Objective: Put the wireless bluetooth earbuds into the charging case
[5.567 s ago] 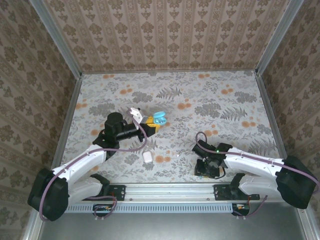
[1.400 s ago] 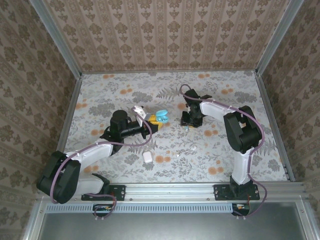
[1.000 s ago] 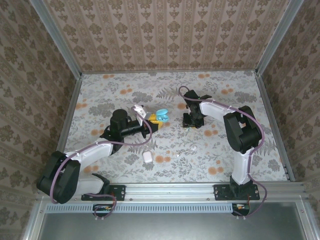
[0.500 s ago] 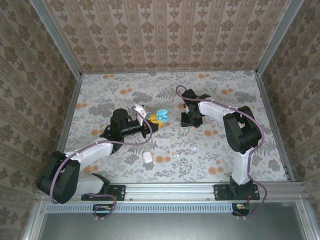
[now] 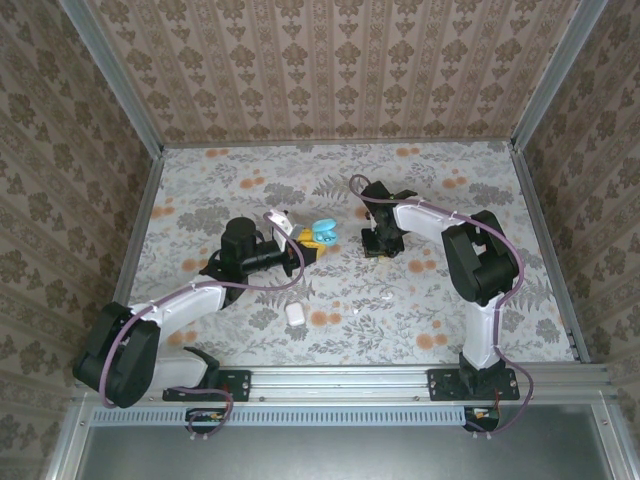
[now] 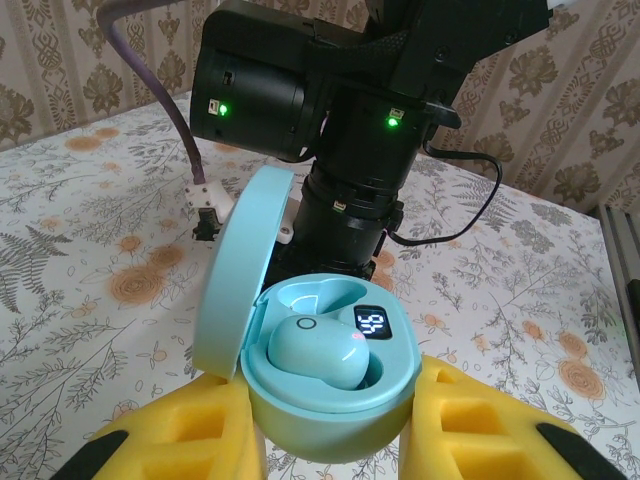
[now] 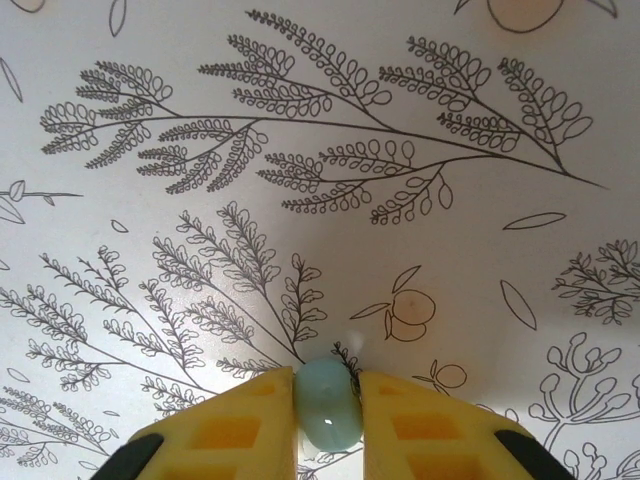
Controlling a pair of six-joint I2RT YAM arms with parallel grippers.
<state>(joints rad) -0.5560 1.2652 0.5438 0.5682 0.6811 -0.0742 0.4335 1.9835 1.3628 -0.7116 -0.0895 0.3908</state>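
My left gripper (image 6: 331, 442) is shut on the open teal charging case (image 6: 335, 405), its yellow fingers (image 6: 185, 440) on either side. The lid (image 6: 238, 262) stands up at the left. One teal earbud (image 6: 315, 350) sits in a socket beside a lit display (image 6: 372, 322); the other socket is empty. In the top view the case (image 5: 322, 233) is left of centre. My right gripper (image 7: 328, 425) is shut on a second teal earbud (image 7: 328, 412), just above the patterned table. From above, the right gripper (image 5: 380, 247) is a short way right of the case.
A white closed case (image 5: 295, 313) lies on the table in front of the left arm, with a tiny whitish piece (image 5: 358, 311) to its right. The right arm's black wrist (image 6: 340, 110) looms just behind the teal case. Walls enclose the table (image 5: 450, 300).
The right arm swung from the near right of the table to the centre, then edged slightly left during the last second. The left gripper still holds the open case in about the same place.
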